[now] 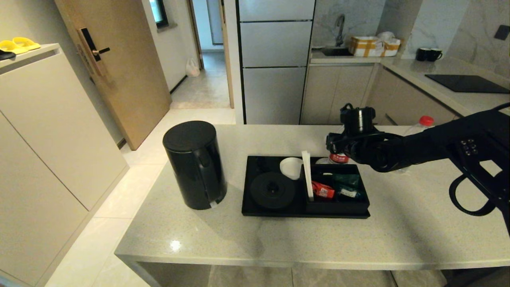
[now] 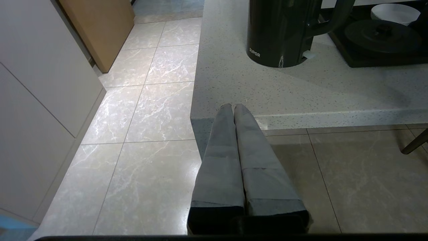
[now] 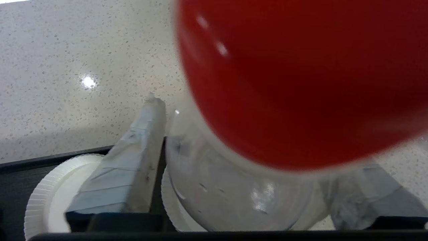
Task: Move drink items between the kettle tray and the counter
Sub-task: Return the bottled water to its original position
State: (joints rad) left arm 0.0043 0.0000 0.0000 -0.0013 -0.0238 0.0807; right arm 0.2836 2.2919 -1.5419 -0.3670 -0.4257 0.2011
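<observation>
1. The counter (image 1: pixel 398 239) is a pale speckled stone slab carrying everything in play; the right arm reaches over it from the right, while the left arm hangs parked off its near-left corner, above the floor tiles.
2. The kettle (image 1: pixel 195 163) stands upright on the counter, just left of the kettle tray (image 1: pixel 255 211), off its round base (image 1: pixel 273 190), which lies bare on the tray.
3. The right gripper (image 1: pixel 338 153) hovers at the tray's back right corner, pointing mostly sideways and somewhat down, around the top of a water bottle (image 3: pixel 234 194) that stands upright there; in the head view only its red-white label shows beneath the wrist.
4. In the right wrist view the red cap (image 3: pixel 294 83) fills the space between the two fingers (image 3: pixel 140 160), which stand apart on either side of the bottle's shoulder, released and not pressing it.
5. The bottle's long axis runs straight up between the fingers, so the coming move, I judge, is either a squeeze or a lift clear.
6. A second bottle (image 1: pixel 420 124) stands on the counter behind the right arm, well clear of the tray.
7. The left gripper (image 2: pixel 234 110) has its fingers clenched together, holding nothing.
</observation>
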